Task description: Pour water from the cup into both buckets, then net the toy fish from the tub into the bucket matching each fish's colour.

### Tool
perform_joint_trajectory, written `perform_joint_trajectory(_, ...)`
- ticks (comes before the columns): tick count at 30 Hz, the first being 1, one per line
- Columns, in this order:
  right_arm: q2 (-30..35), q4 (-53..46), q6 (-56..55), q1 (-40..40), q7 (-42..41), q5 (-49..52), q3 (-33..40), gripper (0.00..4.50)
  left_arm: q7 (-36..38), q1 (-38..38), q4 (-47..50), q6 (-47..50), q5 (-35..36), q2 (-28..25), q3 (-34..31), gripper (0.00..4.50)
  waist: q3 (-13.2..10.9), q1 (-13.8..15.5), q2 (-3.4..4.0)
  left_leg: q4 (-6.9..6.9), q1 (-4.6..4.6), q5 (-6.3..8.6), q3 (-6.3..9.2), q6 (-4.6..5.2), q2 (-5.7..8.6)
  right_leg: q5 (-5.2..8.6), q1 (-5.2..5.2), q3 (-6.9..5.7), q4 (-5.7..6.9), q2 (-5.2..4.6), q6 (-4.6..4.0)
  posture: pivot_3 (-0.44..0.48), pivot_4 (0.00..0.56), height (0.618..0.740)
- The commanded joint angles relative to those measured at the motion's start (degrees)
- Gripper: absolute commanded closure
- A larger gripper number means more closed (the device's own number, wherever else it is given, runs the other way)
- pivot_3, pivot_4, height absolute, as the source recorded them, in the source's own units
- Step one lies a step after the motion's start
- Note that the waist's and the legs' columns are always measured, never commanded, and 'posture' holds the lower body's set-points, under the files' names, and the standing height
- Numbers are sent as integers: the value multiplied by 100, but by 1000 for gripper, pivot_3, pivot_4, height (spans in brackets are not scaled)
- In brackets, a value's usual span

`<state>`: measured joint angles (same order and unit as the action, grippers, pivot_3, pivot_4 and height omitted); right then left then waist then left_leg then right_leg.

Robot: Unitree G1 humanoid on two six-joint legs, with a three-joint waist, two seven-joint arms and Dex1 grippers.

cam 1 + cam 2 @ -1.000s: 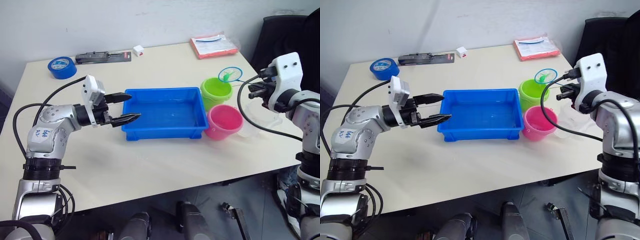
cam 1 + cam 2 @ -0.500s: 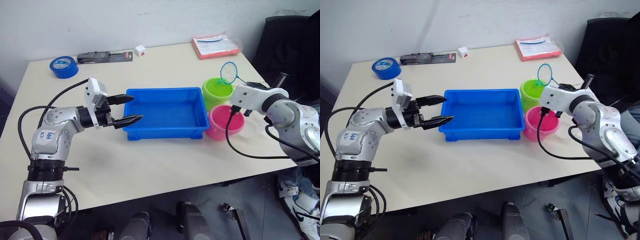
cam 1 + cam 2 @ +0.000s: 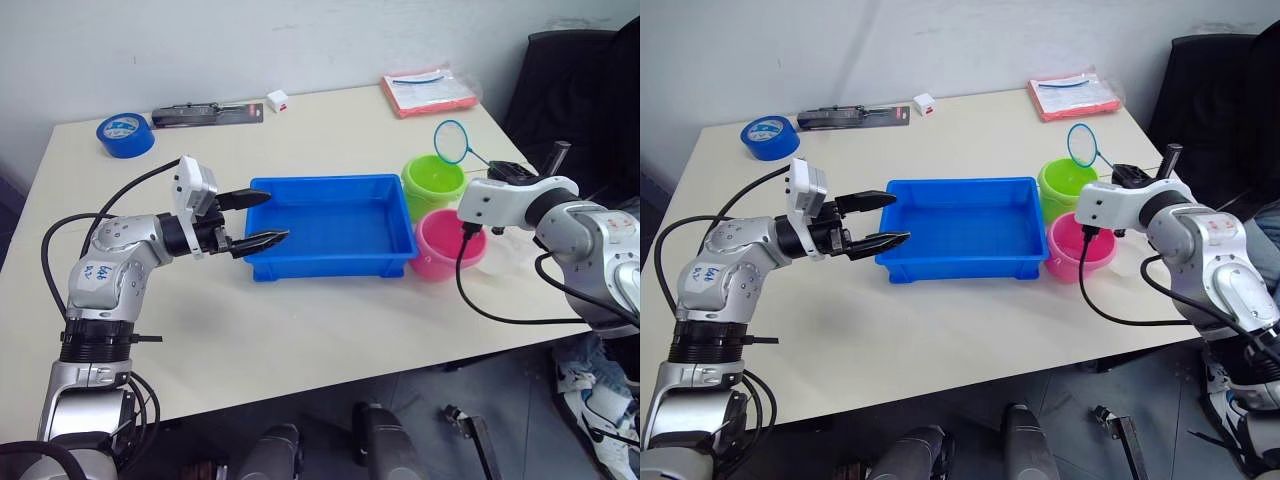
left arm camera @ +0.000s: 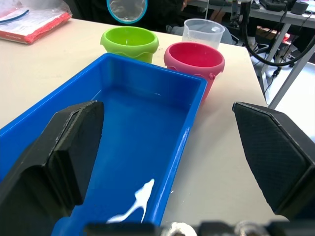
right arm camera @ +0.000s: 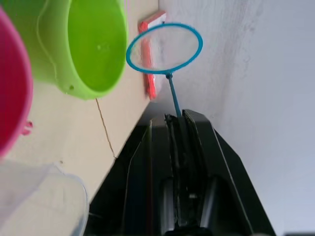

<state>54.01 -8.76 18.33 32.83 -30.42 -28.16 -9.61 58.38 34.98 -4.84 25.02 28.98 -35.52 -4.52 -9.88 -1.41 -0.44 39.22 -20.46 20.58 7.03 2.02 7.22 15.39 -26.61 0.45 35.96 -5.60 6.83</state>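
The blue tub (image 3: pixel 330 226) sits mid-table holding shallow water. At its right end stand the lime green bucket (image 3: pixel 432 181) and, nearer me, the pink bucket (image 3: pixel 448 243). The clear cup (image 4: pixel 204 32) stands just beyond the pink bucket. My right gripper (image 3: pixel 506 169) is shut on the net's thin handle. The net's blue hoop (image 3: pixel 452 141) stands upright above the green bucket's far rim, and its mesh looks empty. My left gripper (image 3: pixel 265 217) is open at the tub's left end, with one finger over the rim. The toy fish are out of view.
A blue tape roll (image 3: pixel 124 133), a black tool (image 3: pixel 205 114) and a small white box (image 3: pixel 277 100) lie along the table's far edge. A red packet (image 3: pixel 428 92) lies at the far right corner. A black chair (image 3: pixel 570 90) stands off the table's right side.
My right wrist has turned over. The net hoop, which lay flat over the green bucket with something green in it, now stands upright and looks empty. My left arm has hardly moved.
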Motion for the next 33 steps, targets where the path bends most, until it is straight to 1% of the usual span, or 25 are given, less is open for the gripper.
perform_joint_trajectory(1, -343, -523, 677, 145, -543, 1012, 887, 3715, 75, -13, 219, -43, 35, -104, -104, 0, 0, 6, 0, 0, 0, 0, 0, 0, 1, 0, 0, 1, 1, -1, 0, 0, 150, 740)
perform_joint_trajectory(5, -906, -770, 1849, 443, -1304, 2623, 1780, 3715, 135, -26, 393, 289, 100, -391, -130, 0, 0, -1, 0, 2, 0, 0, 3, 0, 1, 0, 3, 0, 1, -2, 0, 0, 150, 740)
perform_joint_trajectory(8, -949, -1093, 2123, 250, -2026, 3647, 2035, 3715, 218, -80, 611, 506, 159, -620, -166, 0, 0, 2, 0, -2, 0, 0, 12, 0, -1, 0, 4, -2, -4, -1, 0, 0, 150, 740)
perform_joint_trajectory(10, -1042, -1271, 2383, 141, -2357, 4327, 2157, 3715, 289, -133, 823, 748, 316, -795, -246, 0, 0, 4, 0, -4, 0, 0, 15, 0, -2, 0, 5, -1, -6, -2, 0, 0, 150, 740)
perform_joint_trajectory(11, -1161, -1309, 2328, 80, -2365, 4544, 2217, 3715, 351, -186, 938, 867, 373, -910, -270, 0, 0, 5, 0, -4, 0, 0, 13, 1, 0, 0, 6, -1, -4, -3, 0, 0, 150, 740)
perform_joint_trajectory(12, -1208, -1313, 2420, 40, -2465, 4786, 2195, 3715, 418, -252, 1048, 932, 390, -1024, -271, 0, 0, 6, 0, -1, 0, 0, 13, 1, 0, 0, 7, -1, -4, -4, 0, 0, 150, 740)
perform_joint_trajectory(14, -1055, -1372, 2382, -84, -2880, 5083, 1962, 3715, 555, -431, 1270, 964, 381, -1234, -255, 0, 0, 5, 1, 0, 0, 0, 14, 1, 0, 0, 9, 1, -3, -4, 0, 0, 150, 740)
perform_joint_trajectory(18, -856, -1494, 2779, -214, -3535, 5843, 1520, 3715, 814, -890, 1761, 1118, 503, -1595, -265, 0, -1, 2, 1, -3, 1, 1, 14, 2, -1, 0, 9, 0, -6, -4, 0, 0, 150, 740)
perform_joint_trajectory(20, -852, -1480, 2592, -304, -3689, 5851, 1239, 3715, 878, -1078, 2018, 1142, 522, -1719, -259, 0, -1, 10, 1, -4, 1, 2, 15, 2, -3, 0, 9, 2, -6, -4, 0, 0, 150, 740)
perform_joint_trajectory(25, -1020, -1247, 2144, -334, -3745, 5606, 573, 3715, 1066, -1214, 2173, 1013, 459, -1800, -83, 0, -1, 102, 1, 0, 2, 2, 14, 2, -2, 0, 11, 2, -5, -5, -1, 0, 150, 740)
perform_joint_trajectory(28, -1259, -922, 1587, -298, -3597, 5039, -86, 3715, 1059, -1257, 2161, 851, 243, -1710, 200, 0, 0, 136, 1, 0, 4, 2, 12, 1, -2, 0, 13, 0, -7, -4, -1, 0, 150, 740)
perform_joint_trajectory(30, -1573, -510, 1189, -217, -3493, 4639, -554, 3715, 1030, -1371, 2167, 626, -2, -1588, 538, 0, 0, 135, 0, 1, 5, 2, 9, 1, -1, 0, 12, 1, -5, -5, -1, 0, 150, 740)
perform_joint_trajectory(33, -1817, -102, 791, -117, -3513, 4347, -853, 3715, 1031, -1454, 2067, 374, -217, -1457, 774, 0, 0, 132, 0, 1, 8, 2, 5, 1, 0, -1, 14, -2, -2, -4, -2, 0, 150, 740)
